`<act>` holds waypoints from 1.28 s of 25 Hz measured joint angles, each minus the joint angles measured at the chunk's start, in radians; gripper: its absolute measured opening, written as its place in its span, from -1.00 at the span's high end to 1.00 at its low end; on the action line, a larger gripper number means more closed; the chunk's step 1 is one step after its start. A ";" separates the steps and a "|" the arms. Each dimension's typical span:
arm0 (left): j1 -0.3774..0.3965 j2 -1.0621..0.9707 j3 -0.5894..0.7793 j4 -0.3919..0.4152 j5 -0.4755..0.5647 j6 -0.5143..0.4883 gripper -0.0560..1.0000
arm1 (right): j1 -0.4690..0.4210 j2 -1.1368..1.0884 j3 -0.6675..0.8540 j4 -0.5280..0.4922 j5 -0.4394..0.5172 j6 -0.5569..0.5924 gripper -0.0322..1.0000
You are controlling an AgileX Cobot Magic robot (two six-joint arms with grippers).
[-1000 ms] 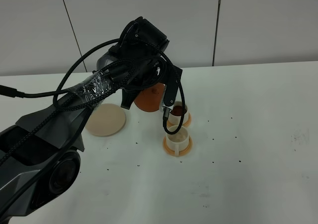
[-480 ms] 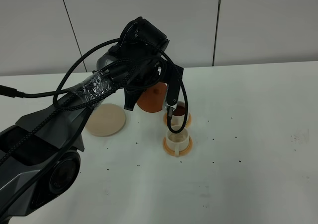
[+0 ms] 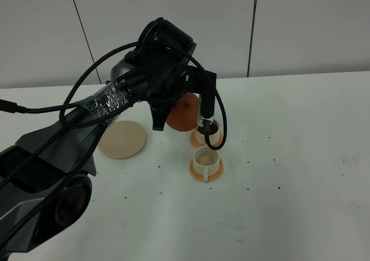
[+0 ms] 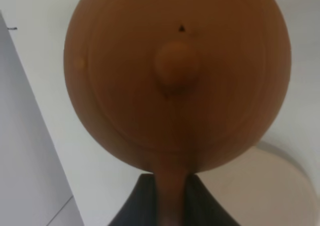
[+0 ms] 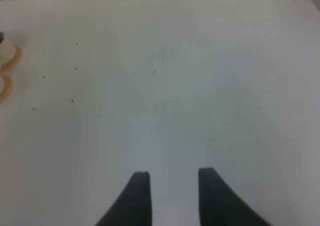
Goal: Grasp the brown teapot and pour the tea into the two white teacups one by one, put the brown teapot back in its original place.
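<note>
White counter. Left arm stretched toward centre, wrist bent downward. Brown teapot held just left of the far white teacup, lid toward the wrist camera. Left hand pinches the teapot's loop handle. Right hand high over the counter, jaws apart.

no readable text, no labels, no brands, no numbers anywhere
</note>
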 joint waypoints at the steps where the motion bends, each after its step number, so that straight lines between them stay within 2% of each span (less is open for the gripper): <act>1: 0.000 -0.005 0.000 -0.007 0.002 -0.010 0.56 | 0.000 0.000 0.000 0.000 0.000 0.000 0.49; 7: 0.002 -0.037 0.000 -0.028 0.027 -0.067 0.56 | 0.000 0.000 0.000 0.000 0.000 0.000 0.49; 15: 0.070 -0.077 0.000 -0.236 0.029 -0.123 0.56 | 0.000 0.000 0.000 0.000 0.000 0.000 0.49; 27: 0.083 -0.081 0.000 -0.282 0.029 -0.125 0.56 | 0.000 0.000 0.000 0.000 0.000 0.000 0.49; 32: 0.112 -0.081 0.000 -0.391 0.029 -0.125 0.56 | 0.000 0.000 0.000 0.000 0.000 0.000 0.49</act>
